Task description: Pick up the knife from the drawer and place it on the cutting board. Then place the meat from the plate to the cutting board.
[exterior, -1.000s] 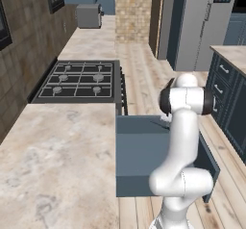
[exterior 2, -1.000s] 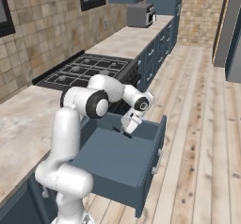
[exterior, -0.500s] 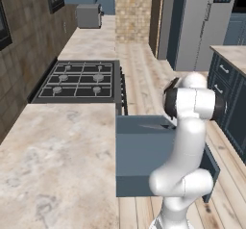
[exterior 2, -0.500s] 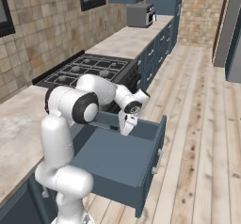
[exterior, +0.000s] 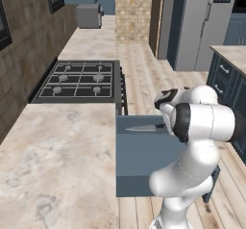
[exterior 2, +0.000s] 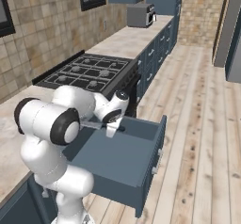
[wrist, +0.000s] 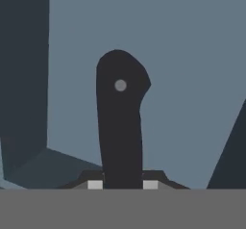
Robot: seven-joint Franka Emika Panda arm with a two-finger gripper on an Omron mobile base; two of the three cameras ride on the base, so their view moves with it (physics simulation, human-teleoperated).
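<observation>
My gripper (exterior: pixel 166 123) (exterior 2: pixel 111 124) (wrist: pixel 122 184) is shut on the knife (wrist: pixel 120 122). Its black handle runs up between my fingertips (wrist: pixel 95 184) in the hand view. The silver blade (exterior: pixel 143 127) (exterior 2: pixel 90 123) sticks out level toward the counter, over the back end of the open slate-blue drawer (exterior: pixel 144 158) (exterior 2: pixel 124 159). The knife hangs well above the drawer's floor (wrist: pixel 192 79) and touches nothing else. The cutting board, the meat and the plate are out of view.
A black gas stove (exterior: pixel 80 80) (exterior 2: pixel 87 72) sits in the marble counter (exterior: pixel 53 165) beside the drawer. A grey toaster oven (exterior: pixel 89 15) (exterior 2: pixel 140 15) stands at the counter's far end. Dark island cabinets (exterior: pixel 229 76) line the wood-floored aisle (exterior 2: pixel 202 124).
The arm has swung round and carried the gripper with the knife toward the counter side of the drawer. The blade now shows over the drawer. The gripper stays shut.
</observation>
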